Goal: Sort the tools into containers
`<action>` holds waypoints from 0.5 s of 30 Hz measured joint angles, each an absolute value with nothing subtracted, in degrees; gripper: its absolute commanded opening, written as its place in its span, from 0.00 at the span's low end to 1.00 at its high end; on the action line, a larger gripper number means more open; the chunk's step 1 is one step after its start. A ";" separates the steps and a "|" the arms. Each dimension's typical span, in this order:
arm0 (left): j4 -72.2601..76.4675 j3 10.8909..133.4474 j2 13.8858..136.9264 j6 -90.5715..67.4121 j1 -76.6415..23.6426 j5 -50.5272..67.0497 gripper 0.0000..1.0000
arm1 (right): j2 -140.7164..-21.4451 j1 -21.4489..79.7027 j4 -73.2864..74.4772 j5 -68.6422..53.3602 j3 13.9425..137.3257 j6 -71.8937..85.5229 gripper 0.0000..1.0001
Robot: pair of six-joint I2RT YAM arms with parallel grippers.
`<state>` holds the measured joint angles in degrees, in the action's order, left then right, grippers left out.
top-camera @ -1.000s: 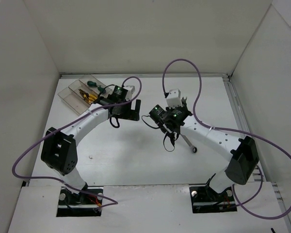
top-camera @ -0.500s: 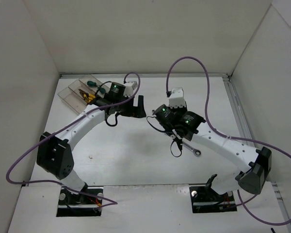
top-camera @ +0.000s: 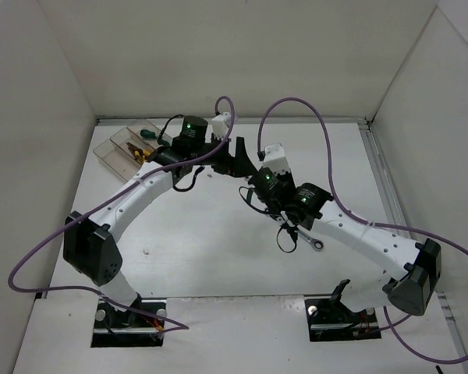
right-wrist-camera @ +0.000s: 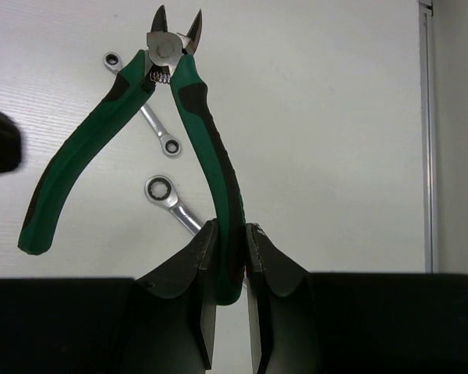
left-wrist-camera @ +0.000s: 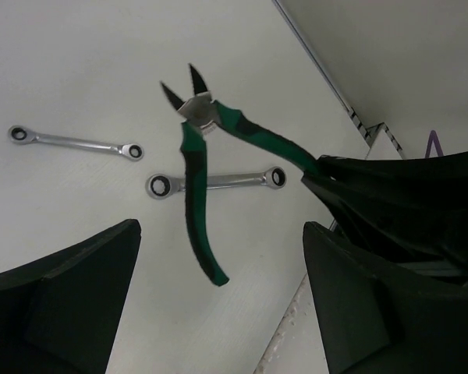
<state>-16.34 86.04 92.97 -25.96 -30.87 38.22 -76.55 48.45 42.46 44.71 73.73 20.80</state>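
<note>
My right gripper (right-wrist-camera: 226, 238) is shut on one handle of green-handled cutters (right-wrist-camera: 207, 148) and holds them above the table, jaws pointing away. The other handle hangs free to the left. My left gripper (left-wrist-camera: 218, 234) is open, its fingers either side of that free handle's end without touching the cutters (left-wrist-camera: 193, 167). Two silver wrenches (left-wrist-camera: 74, 142) (left-wrist-camera: 218, 181) lie on the table beneath. In the top view the two grippers (top-camera: 238, 160) (top-camera: 253, 181) meet mid-table. The clear bins (top-camera: 117, 144) stand at the far left with yellow pliers (top-camera: 138, 156) and a green screwdriver (top-camera: 148, 134) inside.
One of the wrenches lies beside the right arm. White walls enclose the table on three sides, with a metal rail (right-wrist-camera: 426, 117) along the right edge. Purple cables loop over both arms.
The left arm has swung right, away from the bins, until its open gripper reaches the cutters. The right arm has shifted slightly left and forward, still holding the cutters.
</note>
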 measured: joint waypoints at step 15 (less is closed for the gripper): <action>-18.28 88.40 101.86 -24.40 -35.09 32.91 0.46 | -76.53 48.45 38.87 38.59 73.73 17.91 0.00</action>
<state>-18.28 88.40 101.86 -24.40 -35.09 32.91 -76.53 48.45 38.87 38.59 73.73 17.91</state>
